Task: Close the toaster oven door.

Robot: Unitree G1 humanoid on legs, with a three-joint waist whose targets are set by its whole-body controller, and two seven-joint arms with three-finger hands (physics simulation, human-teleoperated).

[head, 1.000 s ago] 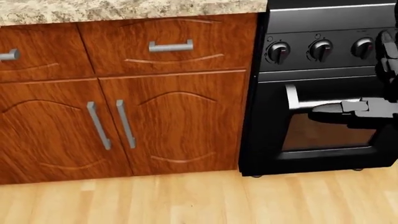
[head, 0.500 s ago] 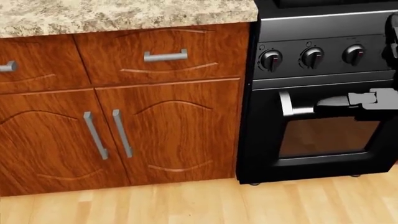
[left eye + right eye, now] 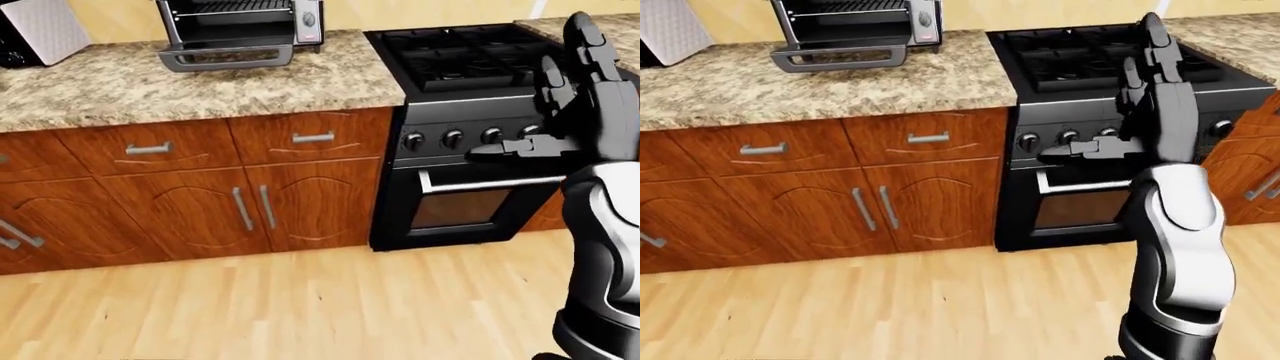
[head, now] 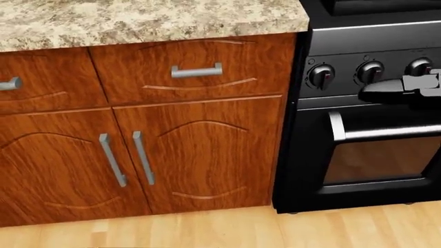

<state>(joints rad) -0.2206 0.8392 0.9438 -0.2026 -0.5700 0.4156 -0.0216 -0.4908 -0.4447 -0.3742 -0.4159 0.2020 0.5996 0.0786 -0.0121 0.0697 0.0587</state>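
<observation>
Fingers (image 3: 1145,56), right hand (image 3: 1160,105): spread, empty, raised before the stove (image 3: 1110,67). Toaster oven (image 3: 240,22): on bench (image 3: 200,82), well apart. Door (image 3: 225,57): dropped open, likely light, stiff, hinged; push up at its outer lip.

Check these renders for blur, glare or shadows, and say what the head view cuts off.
Left-eye view: sharp, flat even light, no glare; the silver toaster oven on the speckled granite counter is cropped at the top, door down. Right-eye view: the raised grey right hand hides part of the black stove. Head view: sharp, faint shadow under the counter; toaster oven out of frame.
</observation>
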